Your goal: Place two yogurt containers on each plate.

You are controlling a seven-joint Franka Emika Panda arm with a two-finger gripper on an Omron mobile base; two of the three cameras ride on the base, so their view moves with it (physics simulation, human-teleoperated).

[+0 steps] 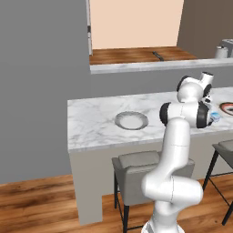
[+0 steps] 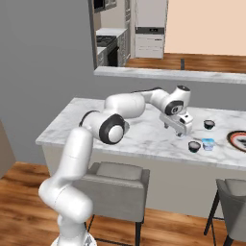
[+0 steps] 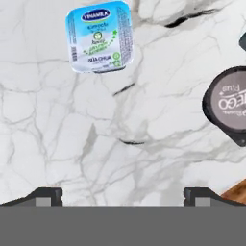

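The end effector (image 3: pixel 123 194) hung just above the marble surface (image 2: pixel 144 137) with its fingers spread as wide as they go, grasping nothing and touching nothing. Bare marble lay between the fingertips, so it seemed to be lining up a pick rather than making one.

Nearest it in the hand view lay a light blue and white yogurt cup (image 3: pixel 99 37), and off to one side a dark round yogurt cup (image 3: pixel 229 105) with a pale lid; neither stood between the fingers.

From the right base view, those two cups sat side by side near the front edge, with another dark cup (image 2: pixel 209 124) farther back. The reddish-rimmed plate (image 2: pixel 237 140) lay beyond them at the right end, the silver-grey plate (image 1: pixel 131 120) well apart to the left; no cup appeared on either.
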